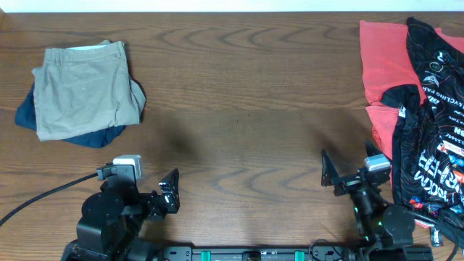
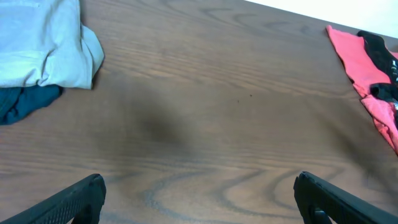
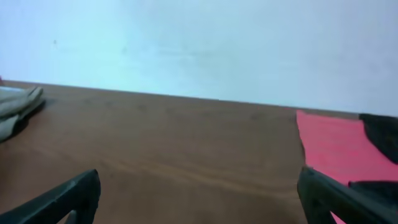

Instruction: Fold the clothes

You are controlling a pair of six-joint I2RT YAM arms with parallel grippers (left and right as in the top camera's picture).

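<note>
Left gripper (image 2: 198,202) and right gripper (image 3: 198,198) both stand with jaws wide apart and nothing between them, high over the near edge of the table (image 1: 246,101); folded khaki trousers (image 1: 81,88) lie at the far left, on top of a navy garment (image 1: 98,136); at the far right a black jersey (image 1: 435,109) lies partly over a red garment (image 1: 380,61), near the right gripper.
</note>
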